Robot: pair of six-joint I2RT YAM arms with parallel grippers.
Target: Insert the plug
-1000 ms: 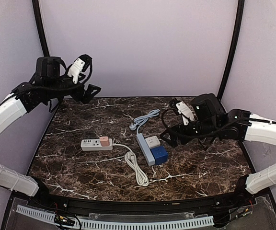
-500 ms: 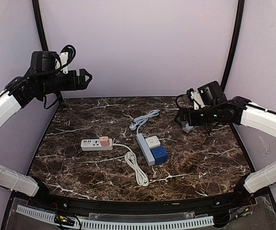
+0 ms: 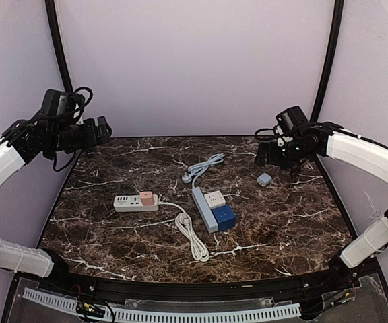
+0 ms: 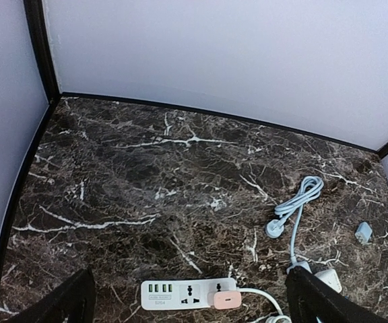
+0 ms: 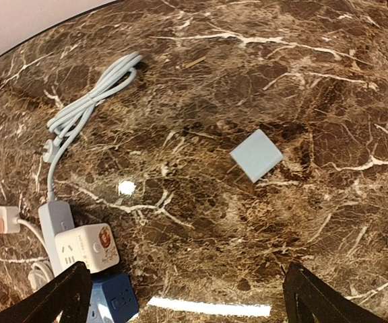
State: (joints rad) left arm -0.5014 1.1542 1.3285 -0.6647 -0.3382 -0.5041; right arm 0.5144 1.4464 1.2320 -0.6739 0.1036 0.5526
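Observation:
A small light-blue plug (image 3: 265, 179) lies loose on the marble table, right of centre; it also shows in the right wrist view (image 5: 256, 155). A white power strip (image 3: 135, 201) with a pink plug (image 3: 146, 198) in it lies at the left and shows in the left wrist view (image 4: 192, 294). A blue-grey power strip (image 3: 204, 208) carries a white cube (image 3: 214, 199) and a blue cube (image 3: 223, 216). My right gripper (image 3: 265, 153) hovers open and empty behind the loose plug, its jaws wide in the right wrist view (image 5: 187, 296). My left gripper (image 3: 103, 129) is open and empty, high at the far left (image 4: 190, 306).
A coiled light-blue cable (image 3: 204, 166) with its round plug lies behind the blue-grey strip. A coiled white cable (image 3: 190, 235) runs from the pink plug toward the front. Purple walls and black posts close in the table's back and sides.
My right gripper pulled back from the light-blue plug on the table. My left arm swung left and lower.

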